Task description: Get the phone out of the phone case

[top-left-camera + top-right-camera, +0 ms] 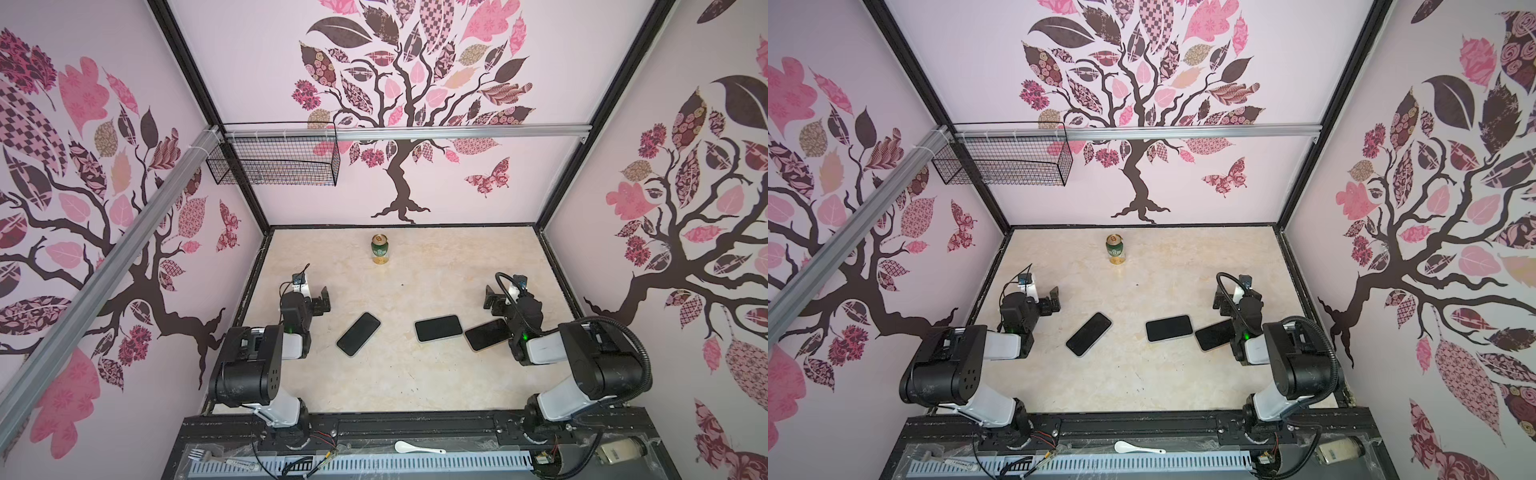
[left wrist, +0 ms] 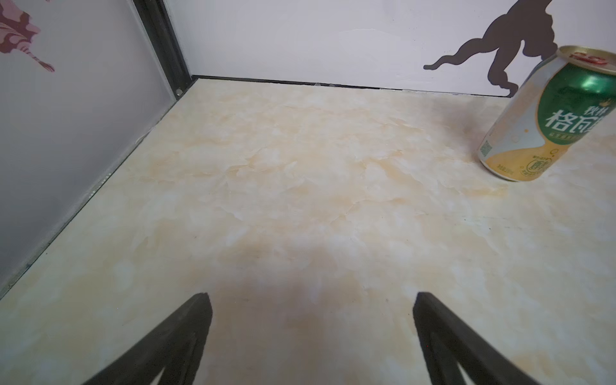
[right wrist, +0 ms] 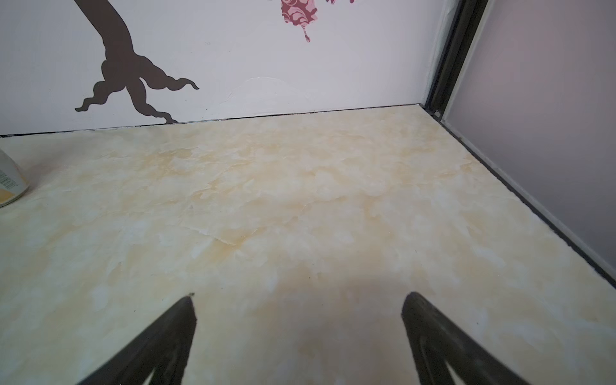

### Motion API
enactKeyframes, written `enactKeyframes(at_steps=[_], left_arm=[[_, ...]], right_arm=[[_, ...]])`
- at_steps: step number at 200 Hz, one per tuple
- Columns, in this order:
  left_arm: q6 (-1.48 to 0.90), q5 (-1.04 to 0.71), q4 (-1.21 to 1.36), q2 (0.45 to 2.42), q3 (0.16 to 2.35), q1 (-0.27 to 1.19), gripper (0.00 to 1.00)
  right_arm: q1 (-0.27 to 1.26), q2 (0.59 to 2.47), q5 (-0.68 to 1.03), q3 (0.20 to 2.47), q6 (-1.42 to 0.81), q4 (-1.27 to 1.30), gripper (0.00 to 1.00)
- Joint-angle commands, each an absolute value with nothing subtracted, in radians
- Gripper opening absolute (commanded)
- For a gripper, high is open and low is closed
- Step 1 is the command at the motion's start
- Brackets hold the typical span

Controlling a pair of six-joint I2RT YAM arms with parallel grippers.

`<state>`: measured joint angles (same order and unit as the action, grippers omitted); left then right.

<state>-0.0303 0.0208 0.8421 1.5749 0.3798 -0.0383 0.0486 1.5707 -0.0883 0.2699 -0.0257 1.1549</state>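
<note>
Three dark-screened phones lie flat on the marble table in both top views: a left phone (image 1: 358, 334) (image 1: 1089, 334), a middle phone (image 1: 438, 328) (image 1: 1169, 328), and a right phone (image 1: 486, 335) (image 1: 1214, 335) partly hidden under my right arm. Each has a thin pale or tan rim; I cannot tell which rim is the phone case. My left gripper (image 1: 323, 300) (image 2: 311, 300) is open behind and left of the left phone. My right gripper (image 1: 490, 300) (image 3: 300, 300) is open just behind the right phone. Both wrist views show only bare table between the fingers.
A green and gold can (image 1: 380, 249) (image 2: 550, 116) stands upright near the back wall, in the middle. A wire basket (image 1: 274, 160) hangs on the back left rail. A white spoon (image 1: 415, 448) and a fork (image 1: 199, 456) lie on the front ledge.
</note>
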Motion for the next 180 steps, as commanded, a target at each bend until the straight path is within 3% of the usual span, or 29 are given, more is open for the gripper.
enactKeyframes(at_steps=[1,180], left_arm=[[-0.031,0.018,0.853,1.560,0.396,-0.040,0.98],[-0.021,0.011,0.868,1.558,0.387,-0.039,0.98]], right_arm=[[0.042,1.568,-0.083,0.282,-0.031,1.175,0.99],[0.040,1.565,-0.074,0.279,-0.028,1.174,1.00]])
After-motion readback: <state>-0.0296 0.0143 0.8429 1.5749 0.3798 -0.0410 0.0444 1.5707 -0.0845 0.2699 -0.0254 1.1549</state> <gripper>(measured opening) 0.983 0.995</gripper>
